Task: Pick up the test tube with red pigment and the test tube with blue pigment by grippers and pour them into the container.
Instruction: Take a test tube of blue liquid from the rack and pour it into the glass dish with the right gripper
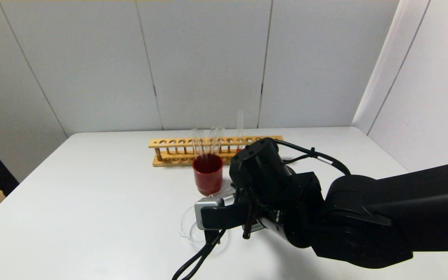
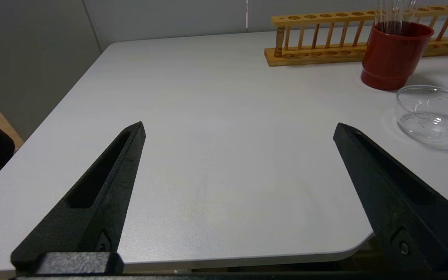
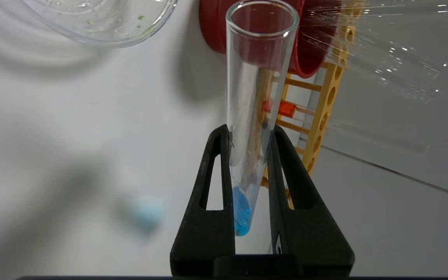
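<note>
The right gripper (image 3: 249,136) is clenched on the blue tube (image 3: 253,116), holding it low on the glass with the blue liquid still pooled at the rounded bottom between the fingers. The tube is laid over, its open mouth pointing toward the red cup (image 1: 207,173) and the rack (image 1: 177,151), with the container (image 3: 103,19) just beside the mouth, not under it. In the head view the right arm hangs over the tabletop (image 1: 91,202) beside the container (image 1: 189,225).

So the step in hand is the pour of the blue pigment, begun but with nothing visibly running out. The next move calls for bringing the mouth over the container's rim and tipping further until the liquid slides down.

The red tube (image 1: 239,132) stands in the rack, untouched. The left gripper (image 2: 239,134) is spread wide, idle over the near tabletop edge, well apart from the container.
</note>
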